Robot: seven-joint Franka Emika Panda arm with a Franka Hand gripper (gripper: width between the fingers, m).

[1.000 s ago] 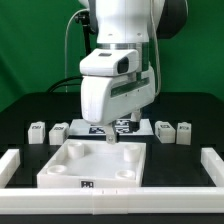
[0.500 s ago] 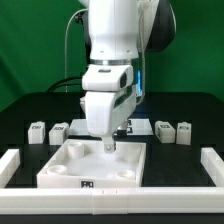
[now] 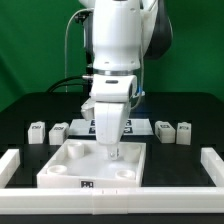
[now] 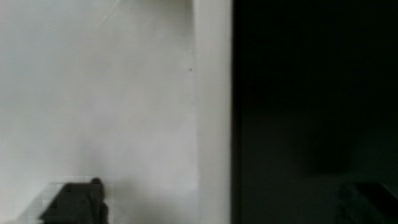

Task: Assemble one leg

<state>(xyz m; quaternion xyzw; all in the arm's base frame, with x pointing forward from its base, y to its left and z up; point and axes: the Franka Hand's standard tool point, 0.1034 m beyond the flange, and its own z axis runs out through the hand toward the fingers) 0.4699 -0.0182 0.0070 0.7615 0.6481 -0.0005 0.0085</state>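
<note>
Four legs stand on the black table (image 3: pixel 30 105), none of them on the large white socket panel (image 3: pixel 70 160). Beyond the panel's far edge toward the exterior view's left are one leg (image 3: pixel 38 131) and its neighbour (image 3: pixel 60 130), just beside each other. The other pair (image 3: pixel 163 129) (image 3: pixel 184 131) stands the same way beyond the far edge toward the exterior view's right. Each carries a black-and-white tag.

From the exterior view, the Panda arm (image 3: pixel 112 60) comes straight down over the panel. Its gripper (image 3: pixel 110 152) is turned edge-on, with the tips low over the panel's far half, between two of the round sockets. At that angle I can't see a gap between the fingers, or whether the tips touch the panel. Behind the arm, past the panel's far edge, a bit of the marker board (image 3: pixel 130 126) peeks out.

Only the wrist view settles the fingers. It is blurred, with a white surface (image 4: pixel 107 100) on one side and black on the other. One dark fingertip (image 4: pixel 71 203) shows against the white, and a fainter one sits well apart from it in the dark. The fingers are spread wide, with the panel's white edge between them. None of the legs appears in that view.
</note>
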